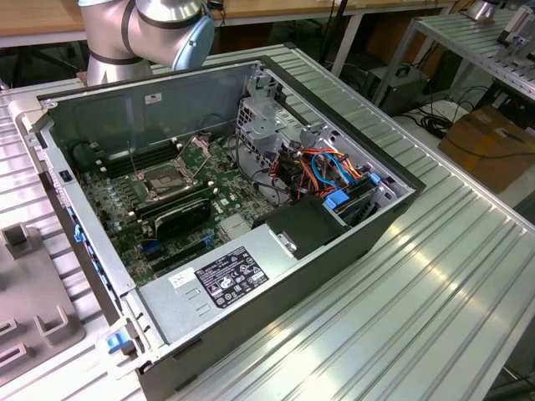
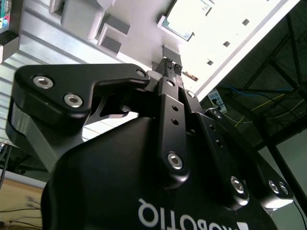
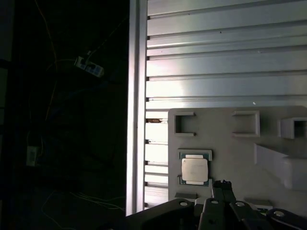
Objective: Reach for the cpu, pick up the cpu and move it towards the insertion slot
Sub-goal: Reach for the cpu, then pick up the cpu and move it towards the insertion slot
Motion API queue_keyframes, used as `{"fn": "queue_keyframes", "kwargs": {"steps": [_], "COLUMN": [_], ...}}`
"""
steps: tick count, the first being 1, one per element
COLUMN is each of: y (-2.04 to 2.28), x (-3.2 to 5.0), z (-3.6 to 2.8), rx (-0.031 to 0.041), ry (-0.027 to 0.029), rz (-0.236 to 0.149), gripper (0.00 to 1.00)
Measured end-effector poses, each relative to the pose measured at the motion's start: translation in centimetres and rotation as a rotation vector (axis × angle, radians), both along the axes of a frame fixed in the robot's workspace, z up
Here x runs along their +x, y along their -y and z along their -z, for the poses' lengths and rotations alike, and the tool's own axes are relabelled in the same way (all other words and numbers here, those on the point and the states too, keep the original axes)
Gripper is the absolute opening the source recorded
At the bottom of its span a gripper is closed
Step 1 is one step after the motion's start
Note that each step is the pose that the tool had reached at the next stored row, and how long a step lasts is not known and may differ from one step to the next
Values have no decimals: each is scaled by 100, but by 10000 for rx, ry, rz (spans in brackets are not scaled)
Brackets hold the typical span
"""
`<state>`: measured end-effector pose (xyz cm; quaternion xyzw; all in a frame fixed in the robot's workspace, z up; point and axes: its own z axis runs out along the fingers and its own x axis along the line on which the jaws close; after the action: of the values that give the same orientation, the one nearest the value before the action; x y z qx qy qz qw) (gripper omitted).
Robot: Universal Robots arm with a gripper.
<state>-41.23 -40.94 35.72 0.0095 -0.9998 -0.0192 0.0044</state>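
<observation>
fixture plate [image 1: 25,284]: flat pale grey plastic board with raised blocks and brackets, lying on the table at the exterior view's left, beside the case.
cpu [image 3: 195,168]: thin flat pale silver-tan square chip, lying flat in a shallow square recess of the fixture plate, well apart from the case; it also shows in the second wrist view [image 2: 180,19].
gripper [image 3: 223,184]: black two-finger tool. In both wrist views its fingertips are pressed together with nothing between them, near the cpu but apart from it [image 2: 171,63].
arm [image 1: 142,29]: silver-grey jointed tube with a pale blue cap, behind the case's back left corner.
insertion slot [image 1: 165,180]: square socket with a shiny metal frame and dark centre on the green board, its bracket hinged up.
card [image 1: 180,215]: large black rectangle just in front of the slot.
computer case [image 1: 351,251]: dark grey metal box lying open on its side.
table [image 1: 435,276]: ribbed aluminium surface under the case.
cardboard box [image 1: 489,142]: brown, on the floor at far right.
</observation>
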Motion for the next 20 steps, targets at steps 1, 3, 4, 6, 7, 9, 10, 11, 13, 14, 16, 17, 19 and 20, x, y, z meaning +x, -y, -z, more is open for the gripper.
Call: {"fn": "queue_keyframes", "kwargs": {"steps": [1, 3, 4, 6, 7, 9, 10, 11, 13, 14, 16, 17, 19, 20], "y": [0, 0, 0, 0, 0, 0, 1, 2, 5, 6, 7, 7, 6, 6], "x": [-2, -4, -6, -9, -11, -21, -52, -73, -104, -122, -141, -141, -144, -145], "z": [0, 0, 0, 0, 1, 0, 1, 2, 2, 2, 2, 2, 2, 2], "rx": [0, 0, 0, 0, 1, 0, 1, 2, 5, 6, 7, 7, 7, 7], "ry": [-1, -2, -2, -4, -4, -8, -7, -6, -6, -7, -6, -6, -7, -6], "rz": [0, 0, 0, 0, 0, 1, 0, 1, 0, 0, -1, -1, 0, 0], "gripper": [11, 11, 11, 11, 11, 11, 11, 11, 11, 11, 11, 11, 11, 11]}}
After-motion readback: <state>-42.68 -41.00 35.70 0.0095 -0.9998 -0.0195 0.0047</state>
